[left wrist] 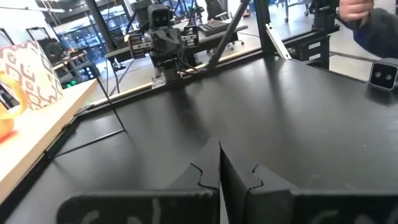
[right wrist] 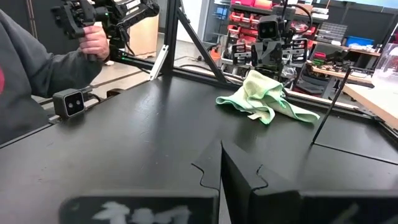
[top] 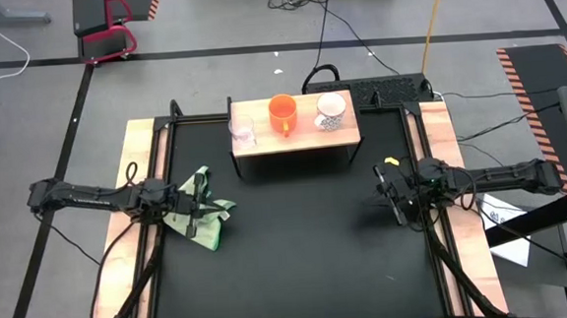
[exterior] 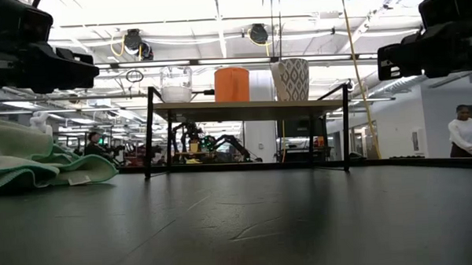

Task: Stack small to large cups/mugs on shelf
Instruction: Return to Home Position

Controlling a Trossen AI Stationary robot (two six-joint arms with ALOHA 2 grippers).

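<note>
Black matte bench with light wooden strips down both sides, on a grey floor marked with dark tape lines. The shelf stands at the far middle of the bench, wooden top on thin black legs. All three vessels are on it in a row, side by side, none inside another. The clear glass cup is at the left end, the orange mug is in the middle and the white patterned mug is to its right, each a bit apart from the next.

The left end effector hangs at the bench's left side, right above a crumpled green cloth. Its wrist view shows the two fingers pressed together with nothing between them. The right end effector is over by the right edge, well apart from the shelf, fingers also closed on nothing.

Room-wise it looks like a big open lab. The low view has bright ceiling lights and pipes overhead, with racks and other rigs behind. A person in a white top stands far back on the right. On the side of the bench opposite the shelf, a person in a grey sleeve holds a dark device in one hand. A small grey camera box sits at that same edge. There's a black chair with red armrests on the floor past the far left corner and some papers beside the bench's right side.
</note>
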